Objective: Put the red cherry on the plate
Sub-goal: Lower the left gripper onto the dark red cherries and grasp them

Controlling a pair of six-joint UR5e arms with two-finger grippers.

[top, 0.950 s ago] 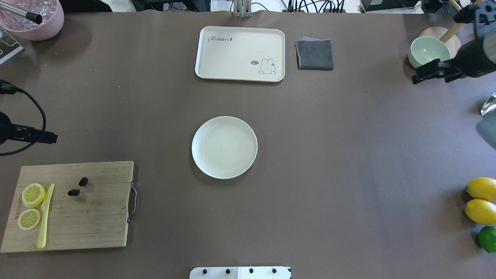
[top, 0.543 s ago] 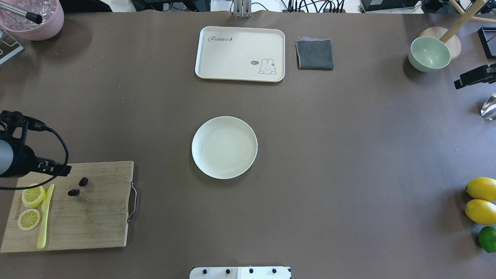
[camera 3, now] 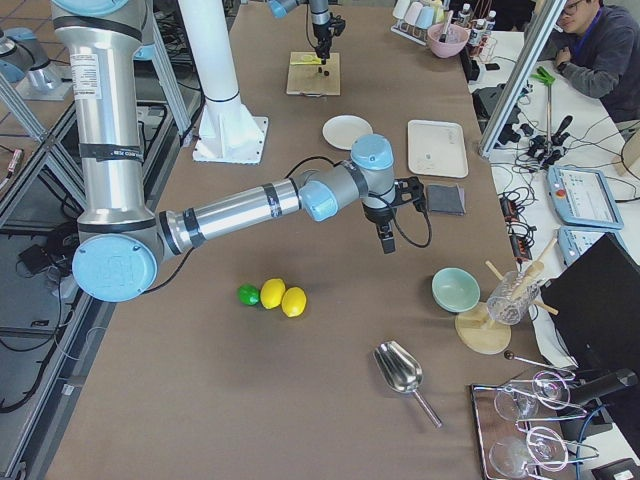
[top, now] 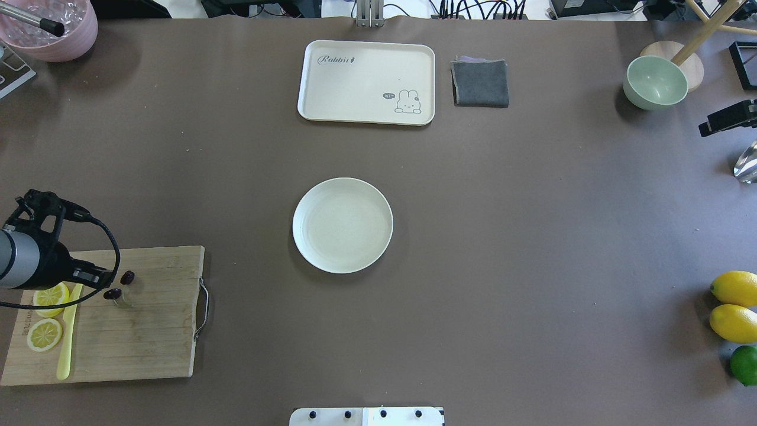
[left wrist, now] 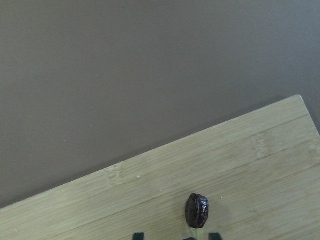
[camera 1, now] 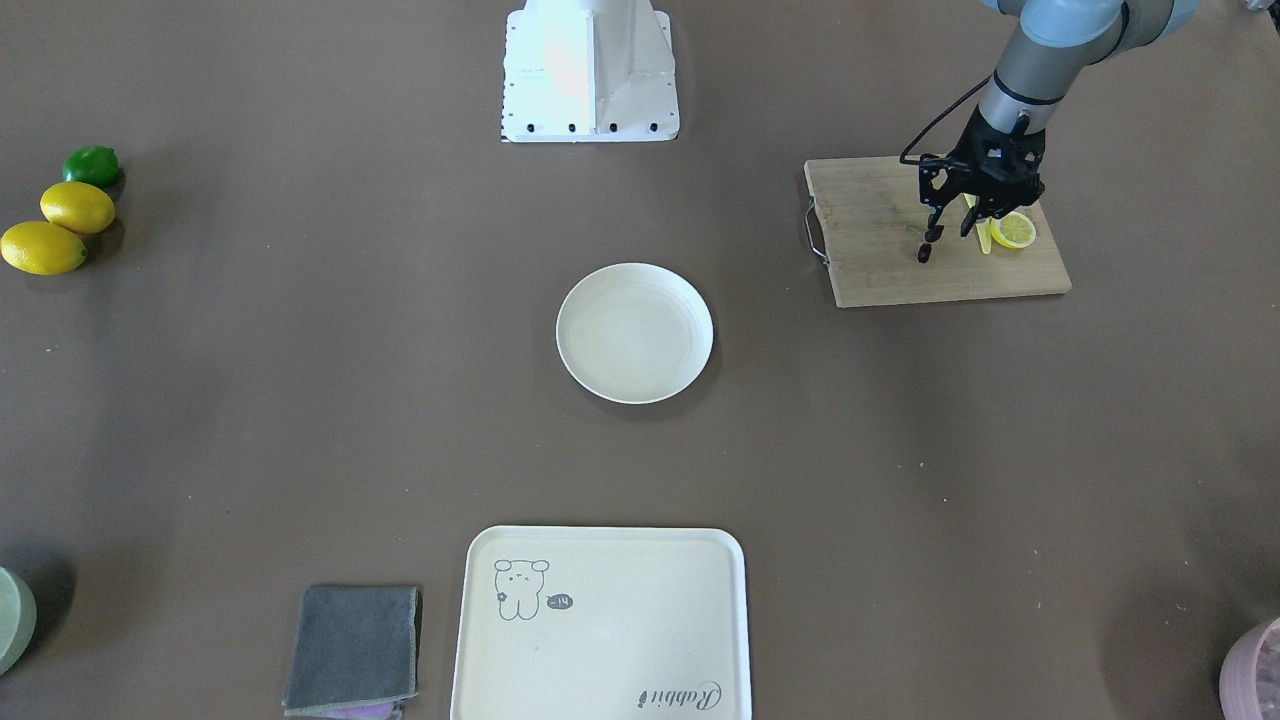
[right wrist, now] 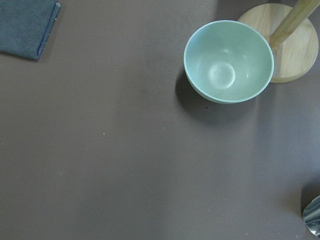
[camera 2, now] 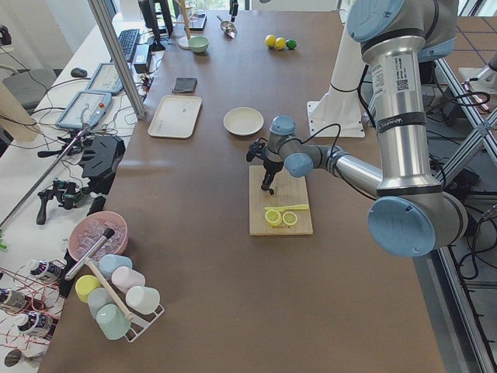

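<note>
Clock dirs are read from the plate in the overhead view, 12 = away from robot.

**Nearest, approx 8 o'clock:** cutting board (top: 148, 337) w/ two lemon slices (top: 44, 334), a yellow knife (top: 65, 349) and the two red cherries (top: 127, 277). The pair lies on the board's far half, not lifted. The left gripper (camera 1: 948, 234) hangs over the board right at the cherries. The wrist cam shows its fingertips (left wrist: 138, 235) spread apart at the frame's bottom edge, one cherry just ahead of the gap, nothing pinched. Can't tell if the tips touch the wood.

**Also near, approx 4 o'clock:** two lemons (top: 733, 305) and a lime (top: 744, 364), well apart from everything else.

**Middle:** plate (top: 343, 225), bare, nothing on it.

**Farther, approx 2 o'clock:**
- The right gripper (top: 724, 118) hangs over the table, well away from board and plate.
- Only part of it shows, so can't tell if its fingers are spread or pressed together.
- A green bowl (top: 655, 83) sits just beyond it.

**Farthest:** rabbit tray (top: 366, 112) at 12, grey cloth (top: 480, 83) at approx 1.

**Progress, my read:** early. The approach looks about done and there's no grasp yet. Left to do:
- close on a cherry or stems
- lift
- carry from the board toward its 2 o'clock to the plate
- let go
</note>
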